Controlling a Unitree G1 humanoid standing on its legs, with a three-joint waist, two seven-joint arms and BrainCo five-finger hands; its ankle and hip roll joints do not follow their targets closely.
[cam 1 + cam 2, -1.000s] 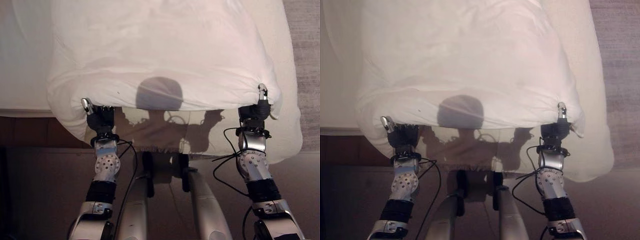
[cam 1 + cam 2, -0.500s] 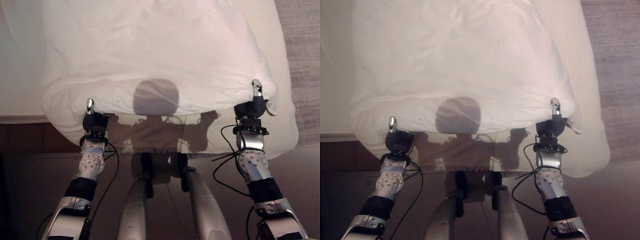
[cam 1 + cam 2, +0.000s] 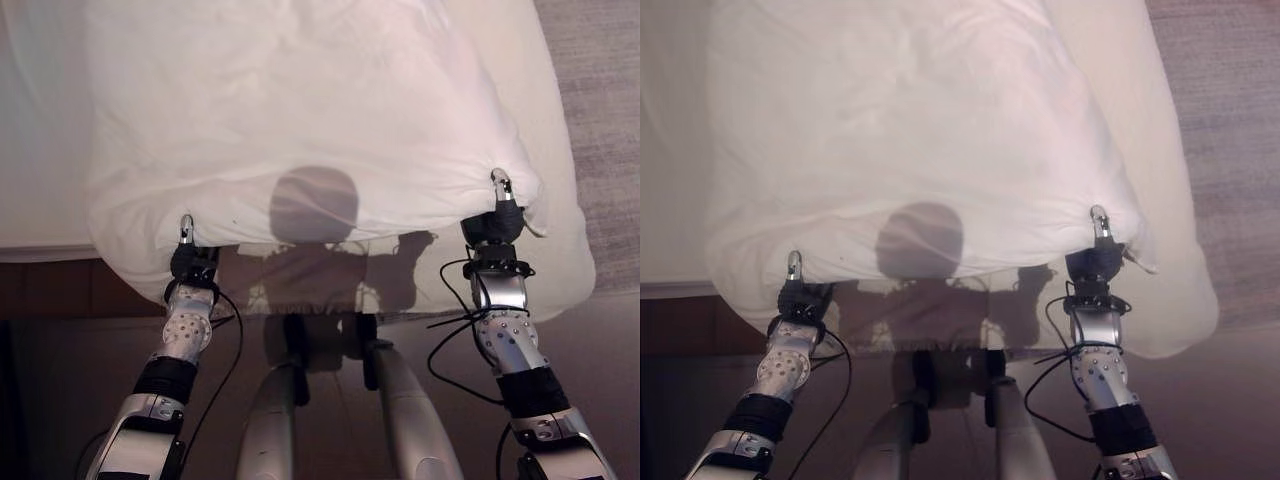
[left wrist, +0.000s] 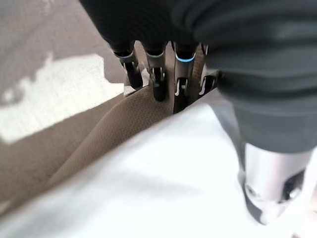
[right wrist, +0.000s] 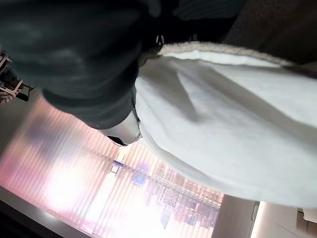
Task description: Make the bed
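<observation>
I held the white duvet (image 3: 300,120) up by its near edge, one corner in my right hand. My left hand (image 3: 190,262) was open at the left corner, fingers below and thumb on top. My right hand (image 3: 495,222) pinched the right corner. The rest lay puffed over the bed (image 3: 30,150) ahead of me.

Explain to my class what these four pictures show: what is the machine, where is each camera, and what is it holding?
A two-armed humanoid robot stands at the edge of a bed. Two pictures come from the cameras in its head, looking down; the other two come from cameras on its wrists, very close to the hands. The left hand is open at one near corner and the right hand grips the other near corner of a white duvet, lifted over the mattress. In the left wrist view, fingers stand open at the duvet's edge with a tan layer beneath it.
</observation>
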